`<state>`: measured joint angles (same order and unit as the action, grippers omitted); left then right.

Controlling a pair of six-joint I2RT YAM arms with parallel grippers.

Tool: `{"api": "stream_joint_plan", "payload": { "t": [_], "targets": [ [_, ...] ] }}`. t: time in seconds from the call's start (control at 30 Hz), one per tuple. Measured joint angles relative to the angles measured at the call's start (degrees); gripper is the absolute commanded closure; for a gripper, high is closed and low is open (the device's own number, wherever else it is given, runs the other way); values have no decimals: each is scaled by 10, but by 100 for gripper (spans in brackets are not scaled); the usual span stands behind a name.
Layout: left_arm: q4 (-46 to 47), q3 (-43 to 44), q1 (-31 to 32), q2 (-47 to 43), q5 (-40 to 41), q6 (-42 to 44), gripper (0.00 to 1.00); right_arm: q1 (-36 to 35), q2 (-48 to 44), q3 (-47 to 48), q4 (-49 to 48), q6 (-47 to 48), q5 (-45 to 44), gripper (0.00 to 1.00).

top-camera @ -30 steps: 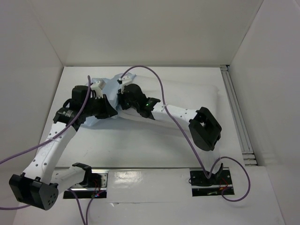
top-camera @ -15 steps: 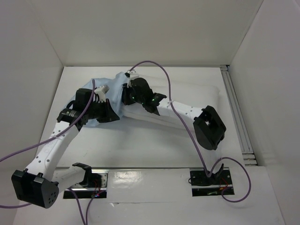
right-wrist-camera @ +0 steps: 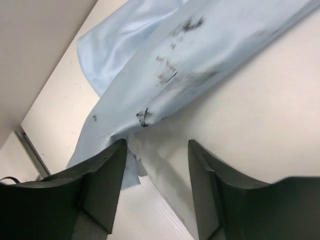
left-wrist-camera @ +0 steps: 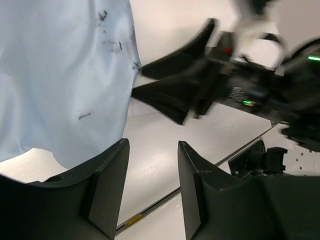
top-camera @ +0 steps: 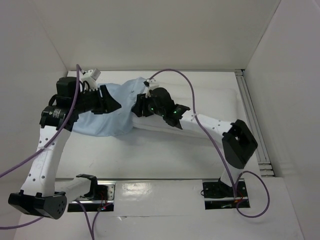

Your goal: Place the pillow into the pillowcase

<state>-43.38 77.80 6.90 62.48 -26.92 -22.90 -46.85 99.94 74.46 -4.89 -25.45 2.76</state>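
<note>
Grippers first: L gripper (left-wrist-camera: 152, 146) sits far left, jaws spread, w/ only bare table (left-wrist-camera: 152, 172) showing in the gap; nothing pinched. Pillowcase (top-camera: 107, 120) lies just ahead of and partly under it, a wrinkled light blue sheet running off to the right. In the L wrist view it hangs past the outer side of one finger, contact unclear, and its top is cut off by the frame edge. Dark specks show near the hem. R gripper (right-wrist-camera: 157, 145) faces that hem from the opposite side, jaws likewise apart, no cloth between them; hem is just beyond its fingertips. It's blurred in the L wrist view. Pillow (top-camera: 215, 100) lies under and behind R gripper, stretching right. Its left end is hidden by pillowcase and arm, so can't tell how far it's inside.
</note>
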Motion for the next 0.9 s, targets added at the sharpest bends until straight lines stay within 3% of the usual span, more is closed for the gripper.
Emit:
{"api": "stream_joint_plan", "payload": {
  "t": [0.03,0.13,0.23,0.27,0.37,0.53,0.7,0.8,0.83,0.87,0.9],
  "targets": [
    [-2,1,-7,2,0,1,37,0,-20,-5,13,5,-12,28],
    [1,1,-18,25,-1,-3,35,0,-77,-9,56,19,-56,14],
    [14,1,-13,76,7,-16,28,0,-118,4,128,28,-125,9],
    [20,1,-7,97,19,-22,28,1,-126,14,162,27,-164,4],
    [31,7,29,157,78,-33,25,18,-139,34,263,13,-257,1],
    [33,67,107,250,189,-38,24,157,-154,32,401,-24,-332,0],
    [29,115,168,301,302,-33,25,329,-222,-38,439,-41,-326,0],
    [15,142,187,330,356,-30,38,401,-252,-80,433,-42,-287,0],
    [10,149,190,339,373,-31,50,419,-256,-94,427,-43,-270,0],
    [3,156,191,349,390,-32,80,436,-257,-108,420,-44,-253,0],
    [-1,159,191,357,403,-38,94,449,-255,-123,409,-47,-233,0]
  ]
}}
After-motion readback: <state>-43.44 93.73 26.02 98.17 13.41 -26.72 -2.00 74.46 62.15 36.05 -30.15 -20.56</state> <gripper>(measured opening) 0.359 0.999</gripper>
